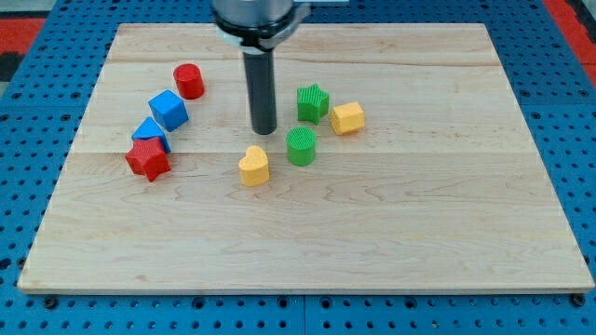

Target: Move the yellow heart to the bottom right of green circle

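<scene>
My tip [264,129] rests on the counter [419,233], grasping nothing; a bare rod has no hand to clench. The yellow heart [253,167] lies just below it, slightly left. The green circle [302,146] sits right of my tip. I judge this spot suits driving the heart downward, then round beneath the circle.

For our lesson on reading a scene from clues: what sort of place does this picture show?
Probably a robotics lab bench. A wooden board lies on a blue perforated base, small coloured blocks such as the yellow heart and green circle are scattered on it, and my tip stands just above them.
</scene>
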Robot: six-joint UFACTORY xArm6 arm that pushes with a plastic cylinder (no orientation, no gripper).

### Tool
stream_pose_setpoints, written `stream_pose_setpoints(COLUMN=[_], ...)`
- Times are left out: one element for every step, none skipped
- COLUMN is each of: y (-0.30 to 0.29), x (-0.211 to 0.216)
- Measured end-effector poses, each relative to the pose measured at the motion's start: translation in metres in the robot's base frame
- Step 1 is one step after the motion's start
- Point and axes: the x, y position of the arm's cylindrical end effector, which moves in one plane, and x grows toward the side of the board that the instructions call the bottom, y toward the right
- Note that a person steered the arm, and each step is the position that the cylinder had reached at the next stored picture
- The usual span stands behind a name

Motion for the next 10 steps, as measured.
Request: stream_pose_setpoints(y=[0.001,-0.003,-0.014,-0.014,-0.014,-0.017,-0.029,0.021,0.043,0.03], x=[0.017,0.022,0.024,0.044,0.062,0.072,0.086,0.088,0.088,0.081])
